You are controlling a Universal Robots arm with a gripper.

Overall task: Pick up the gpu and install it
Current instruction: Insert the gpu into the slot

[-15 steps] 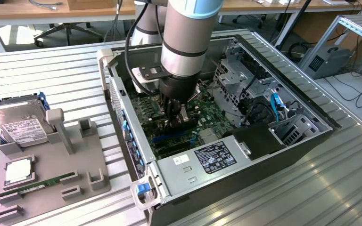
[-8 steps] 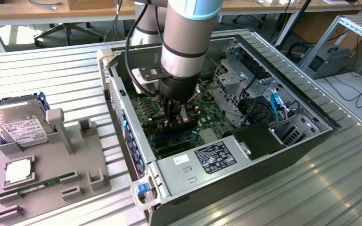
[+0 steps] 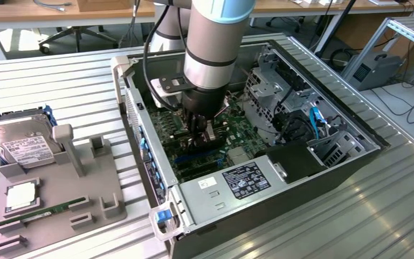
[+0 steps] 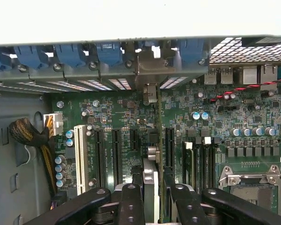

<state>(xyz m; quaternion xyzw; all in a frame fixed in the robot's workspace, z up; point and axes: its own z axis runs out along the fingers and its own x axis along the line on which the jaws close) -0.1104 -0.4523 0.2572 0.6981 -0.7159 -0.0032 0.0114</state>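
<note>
My gripper (image 3: 201,139) reaches down inside the open computer case (image 3: 347,132), low over the green motherboard (image 3: 239,127). In the wrist view the gpu (image 4: 152,180) stands edge-on between my black fingers (image 4: 130,206), and my gripper (image 4: 154,208) is shut on it. The card's thin green board runs toward the case's rear wall, where its silver bracket (image 4: 151,91) meets the slot openings under the blue clips (image 4: 107,51). The card sits in line with a black expansion slot (image 4: 169,147) region of the motherboard (image 4: 225,117). Whether it is fully seated I cannot tell.
A grey fixture tray (image 3: 56,216) at the exterior view's left holds a hard drive (image 3: 20,143), a CPU (image 3: 21,197) and a green RAM stick (image 3: 41,211). Inside the case are the power supply (image 3: 247,181), drive cage (image 3: 271,91), CPU socket (image 4: 248,180) and a braided cable bundle (image 4: 30,136).
</note>
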